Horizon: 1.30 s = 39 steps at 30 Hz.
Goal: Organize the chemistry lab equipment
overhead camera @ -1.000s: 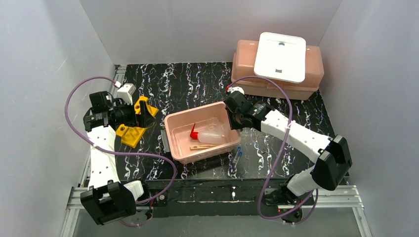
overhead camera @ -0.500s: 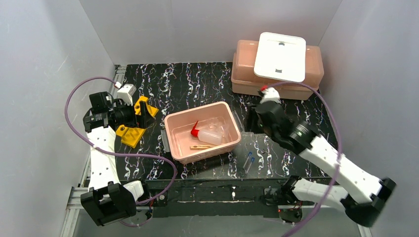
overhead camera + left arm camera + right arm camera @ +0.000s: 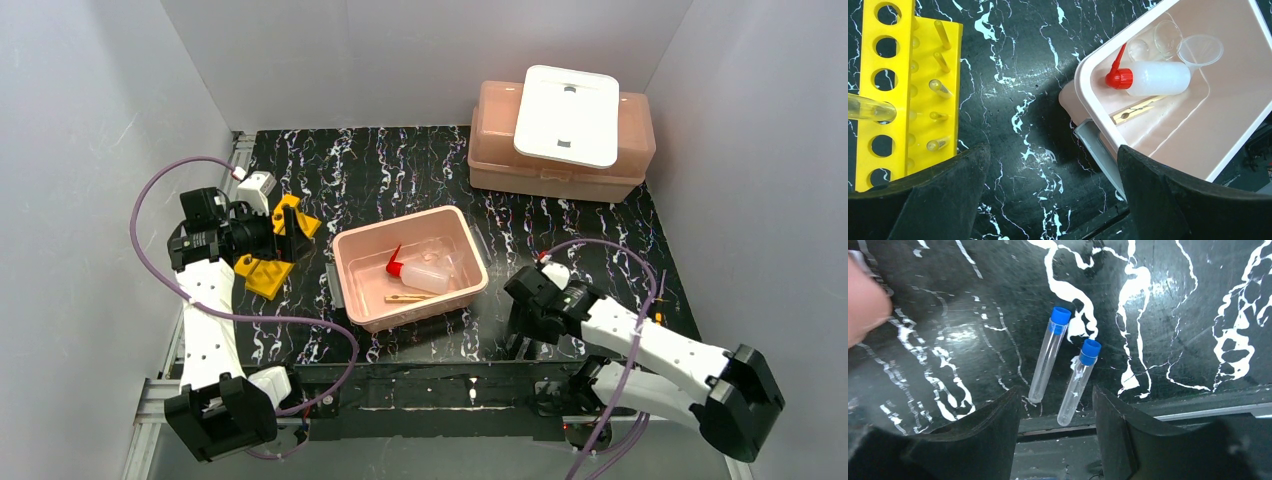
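Observation:
The yellow holed rack (image 3: 898, 90) lies at the left with one clear glass tube (image 3: 868, 110) in a hole; it also shows in the top view (image 3: 268, 275). My left gripper (image 3: 1053, 200) is open and empty above bare table between the rack and the open pink tub (image 3: 1248, 130). In the tub lie the squeeze bottle (image 3: 1158, 78) with its red nozzle, a wooden stick (image 3: 1138, 107) and a small clear beaker (image 3: 1200, 50). My right gripper (image 3: 1058, 430) is open, low at the table's front edge, with two blue-capped tubes (image 3: 1049, 355) lying between its fingers.
A closed pink tub (image 3: 490, 150) with a white lid (image 3: 567, 115) on top stands at the back right. The open pink tub (image 3: 345, 275) sits mid-table. The table's front edge and metal rail (image 3: 1198, 412) run just under the right gripper.
My right arm has swung from the open tub's far right corner down to the front edge, over the blue-capped tubes. The left arm has not moved.

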Motion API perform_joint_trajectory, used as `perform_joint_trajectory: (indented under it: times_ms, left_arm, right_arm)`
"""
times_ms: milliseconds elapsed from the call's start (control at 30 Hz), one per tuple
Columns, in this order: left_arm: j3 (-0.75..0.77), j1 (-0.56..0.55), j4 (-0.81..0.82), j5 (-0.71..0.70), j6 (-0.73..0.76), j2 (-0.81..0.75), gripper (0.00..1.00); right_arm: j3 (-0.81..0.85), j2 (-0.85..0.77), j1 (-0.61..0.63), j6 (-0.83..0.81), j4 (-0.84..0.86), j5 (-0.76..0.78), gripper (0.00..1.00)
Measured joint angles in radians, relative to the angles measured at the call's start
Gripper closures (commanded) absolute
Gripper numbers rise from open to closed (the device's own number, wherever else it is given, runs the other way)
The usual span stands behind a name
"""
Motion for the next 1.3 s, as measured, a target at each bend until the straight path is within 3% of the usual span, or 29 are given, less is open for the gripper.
perform_joint_trajectory:
  times_ms: [167,500,800,1033,1133,1300]
  left_arm:
    - [0.000,0.000,-0.003,0.000,0.007,-0.010,0.02]
    - [0.000,0.000,-0.006,-0.003,0.021,-0.010,0.02]
    - [0.000,0.000,-0.006,-0.003,0.022,-0.010,0.02]
    - [0.000,0.000,-0.006,-0.006,0.024,-0.010,0.02]
    - [0.000,0.000,-0.010,-0.010,0.029,-0.010,0.02]
    - [0.000,0.000,-0.021,-0.015,0.039,-0.010,0.02]
  right_arm:
    - [-0.039,0.089,0.000,0.067,0.032,-0.038,0.37]
    - [-0.085,0.101,0.000,0.112,0.101,-0.063,0.42]
    - [-0.050,0.174,0.000,0.075,0.135,-0.041,0.52]
    - [0.050,0.341,0.000,-0.027,0.193,0.007,0.62]
    - [0.087,0.397,-0.006,-0.076,0.218,0.029,0.59]
    - [0.113,0.431,-0.019,-0.136,0.256,0.051,0.34]
